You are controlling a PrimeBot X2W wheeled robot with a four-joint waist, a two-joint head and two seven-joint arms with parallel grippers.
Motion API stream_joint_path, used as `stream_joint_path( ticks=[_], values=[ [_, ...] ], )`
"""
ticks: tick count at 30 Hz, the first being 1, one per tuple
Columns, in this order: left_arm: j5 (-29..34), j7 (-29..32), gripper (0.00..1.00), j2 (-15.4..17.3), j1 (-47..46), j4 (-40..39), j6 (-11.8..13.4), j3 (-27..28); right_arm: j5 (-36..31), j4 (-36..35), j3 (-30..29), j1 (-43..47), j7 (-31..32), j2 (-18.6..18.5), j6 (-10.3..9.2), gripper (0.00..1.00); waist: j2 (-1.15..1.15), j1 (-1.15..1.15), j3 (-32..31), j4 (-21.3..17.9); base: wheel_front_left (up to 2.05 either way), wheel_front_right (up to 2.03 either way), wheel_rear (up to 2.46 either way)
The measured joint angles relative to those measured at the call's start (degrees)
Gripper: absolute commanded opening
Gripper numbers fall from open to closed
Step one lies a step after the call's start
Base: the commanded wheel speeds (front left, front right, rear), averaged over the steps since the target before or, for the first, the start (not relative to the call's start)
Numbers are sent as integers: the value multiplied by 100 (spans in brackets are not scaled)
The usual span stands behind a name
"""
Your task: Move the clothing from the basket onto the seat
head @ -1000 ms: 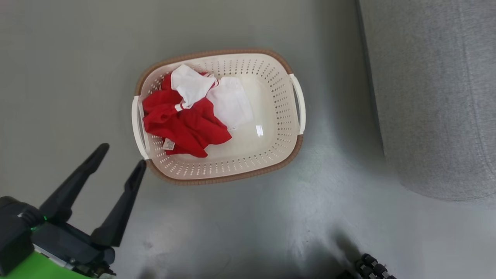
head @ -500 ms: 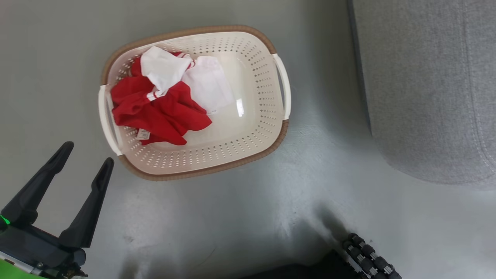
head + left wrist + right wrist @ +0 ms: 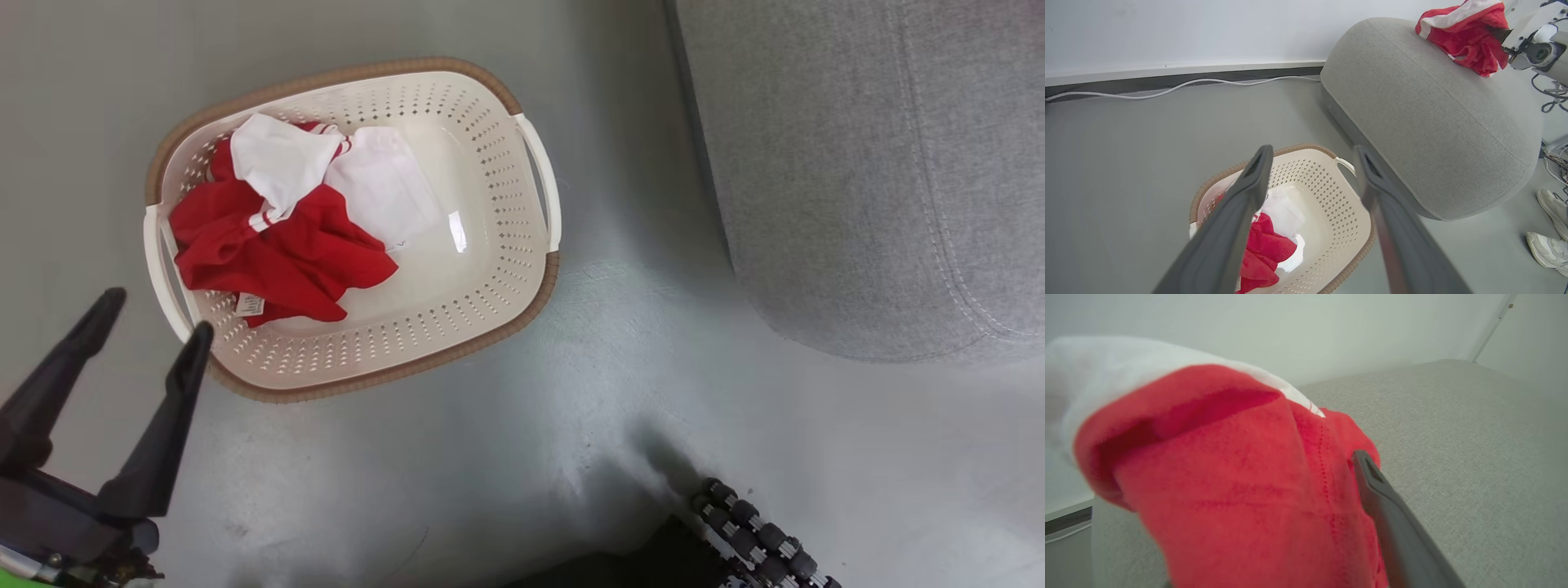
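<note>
The basket (image 3: 371, 384) stands on the grey floor with one red and white piece of clothing (image 3: 269, 245) bunched at its left end. My left gripper (image 3: 159, 314) is open and empty beside the basket's left handle, its inner fingertip over the rim; its wrist view looks down into the basket (image 3: 1298, 146) at the garment (image 3: 1265, 245). The seat (image 3: 857, 163) lies to the right. Another red garment (image 3: 1466, 32) sits on top of the seat (image 3: 1433, 122) at my right arm's wrist (image 3: 1531, 49). My right gripper (image 3: 1310, 457) stands open; the garment (image 3: 1229, 477) drapes over it and hides its left finger.
A white cable (image 3: 1167, 87) runs along the wall's dark skirting. A person's pale shoes (image 3: 1551, 228) stand on the floor right of the seat. My base's roller wheel (image 3: 759, 539) shows at the bottom of the head view. Loose wires (image 3: 1555, 159) hang by the seat.
The head camera has turned: basket and seat slid left in its picture. The basket's garment lies as before. My left gripper stays open, its inner fingertip now over the basket's rim.
</note>
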Motion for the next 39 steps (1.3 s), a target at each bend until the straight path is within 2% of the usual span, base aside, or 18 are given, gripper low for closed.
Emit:
stream_joint_path(
  ticks=[6,10,13,25,32,39],
  values=[
    [-147,-74,100,-103,2,40,0,164,-43,23,508,22,-21,445,10,100,0,0,-102,-136,0,0,0],
    [-259,-120,100,-265,-27,149,-83,137,-146,45,828,335,-111,659,220,100,0,0,-272,-228,0,0,0],
    [-311,-143,100,-435,-52,293,-203,47,-252,42,1043,967,-291,779,370,100,0,0,-510,-326,0,0,0],
    [-517,-219,100,-1010,-175,1110,-378,-22,-463,-579,1677,2002,-805,1261,727,100,0,0,-1419,-519,0,0,0],
    [-552,-223,100,-1581,-404,1571,-461,-118,-522,-1073,1902,2222,-916,1279,783,100,0,0,-1967,-385,0,0,0],
    [-433,-237,100,-2130,-415,2062,-399,89,-535,-1281,2270,2557,-937,1324,912,100,0,0,-2431,41,0,0,0]
  ],
)
